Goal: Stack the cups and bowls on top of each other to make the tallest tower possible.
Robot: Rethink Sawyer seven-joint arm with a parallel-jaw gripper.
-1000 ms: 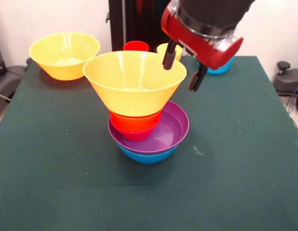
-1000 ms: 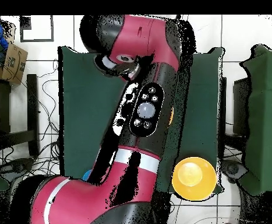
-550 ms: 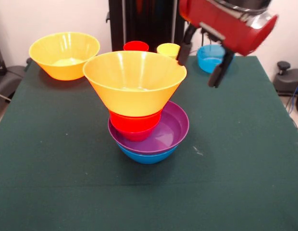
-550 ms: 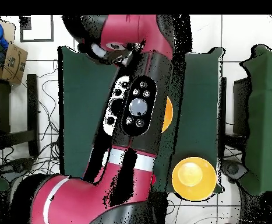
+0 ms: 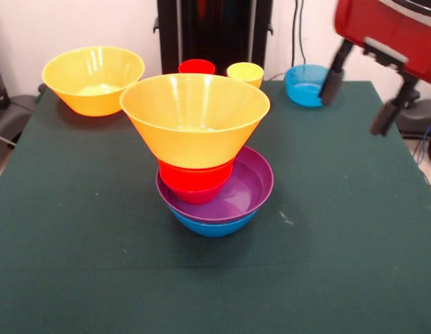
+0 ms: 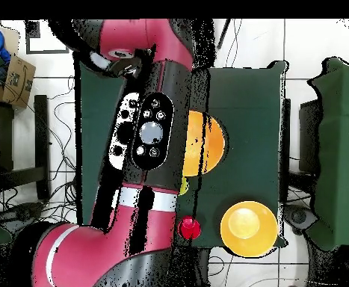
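The tower stands mid-table: a blue bowl (image 5: 214, 225) at the bottom, a purple bowl (image 5: 254, 182) in it, two small red-toned bowls (image 5: 194, 178) nested above, and a large yellow-orange bowl (image 5: 194, 115) on top, also seen from above (image 6: 207, 142). My gripper (image 5: 359, 97) hangs open and empty at the upper right, well clear of the tower and just right of the light-blue bowl (image 5: 305, 85). At the back stand a red cup (image 5: 196, 67) and a yellow cup (image 5: 245, 72). A second large yellow bowl (image 5: 92, 78) sits at the back left.
The green cloth table (image 5: 340, 229) carries the tower. In the overhead view the red arm (image 6: 151, 134) covers much of the table; the second yellow bowl (image 6: 248, 228) and red cup (image 6: 189, 228) show beside it.
My gripper has swung away from the top bowl's rim to the right in the front view, staying open. The tower has not moved.
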